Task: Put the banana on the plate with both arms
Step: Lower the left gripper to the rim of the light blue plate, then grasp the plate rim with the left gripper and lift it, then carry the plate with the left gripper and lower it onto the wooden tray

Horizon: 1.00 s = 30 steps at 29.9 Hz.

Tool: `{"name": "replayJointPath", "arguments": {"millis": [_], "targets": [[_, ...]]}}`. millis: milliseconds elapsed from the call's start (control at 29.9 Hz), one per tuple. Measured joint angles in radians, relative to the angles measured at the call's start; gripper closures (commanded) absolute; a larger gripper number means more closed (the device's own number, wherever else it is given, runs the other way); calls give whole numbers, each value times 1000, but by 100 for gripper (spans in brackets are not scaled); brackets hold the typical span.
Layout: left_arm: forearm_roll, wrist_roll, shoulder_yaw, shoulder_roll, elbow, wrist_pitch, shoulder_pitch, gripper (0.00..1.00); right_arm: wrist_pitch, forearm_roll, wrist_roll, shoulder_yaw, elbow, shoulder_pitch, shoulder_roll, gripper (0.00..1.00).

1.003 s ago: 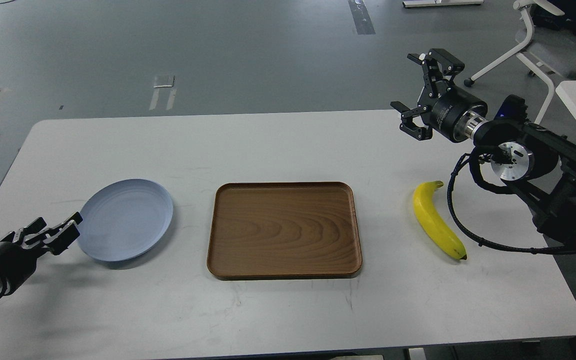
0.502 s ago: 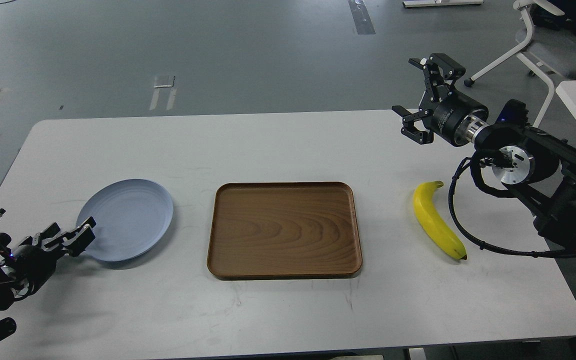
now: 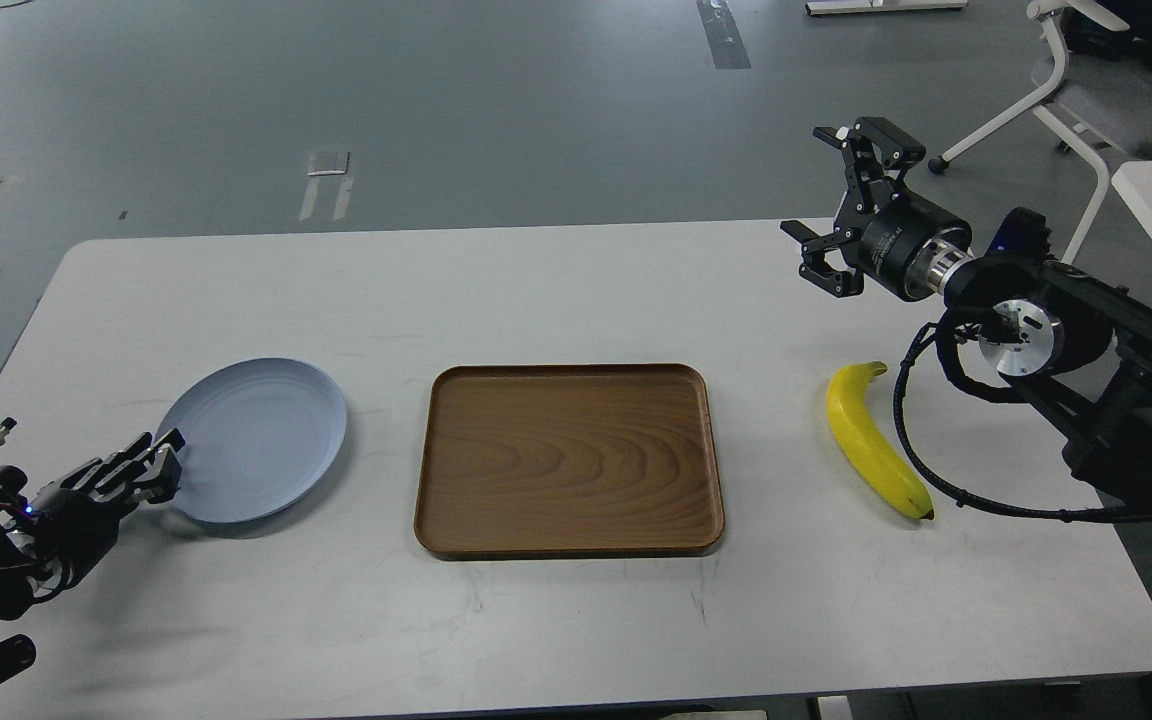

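- Two arms are in view, one at each side of the worktop [image 3: 576, 620], and the right one has hold of nothing.
- The banana [image 3: 871, 440] lies flat on the right part of the worktop, just right of the wooden tray [image 3: 568, 460], with its greenish stem pointing away from the robot and its dark tip nearer.
- The plate [image 3: 256, 440] sits on the left part of the worktop, well apart from the banana, with the tray between them.
- The right gripper [image 3: 841, 205] hangs above the far right of the worktop, beyond the banana, with its jaws spread wide and empty.
- The left gripper [image 3: 151, 465] is low at the near-left rim of the plate; its jaws look nearly closed, but whether they pinch the rim cannot be told from this angle.
- The banana is probably light and fairly firm, with a smooth skin that may slip and flesh that bruises under a hard squeeze.
- Its thick middle looks like the best place to take hold, across the narrow width, since the tapered ends would likely swing or slide out.
- The plate seems stiff and shallow; its raised rim is the only part that offers a grip, and it could skid on the smooth worktop.
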Motion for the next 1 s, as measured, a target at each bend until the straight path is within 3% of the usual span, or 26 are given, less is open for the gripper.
{"name": "replayJointPath", "arguments": {"millis": [234, 535, 736, 1003], "targets": [[-6, -14, -2, 19, -12, 2, -39, 100, 0, 0, 8, 0, 0, -4, -1, 0], [-7, -21, -2, 103, -151, -10, -65, 100, -1, 0, 11, 5, 0, -4, -8, 0], [70, -21, -2, 109, -211, -10, -156, 100, -1, 0, 11, 8, 0, -3, -11, 0], [448, -21, 3, -37, -237, -14, -261, 100, -1, 0, 11, 14, 5, -1, -48, 0]]}}
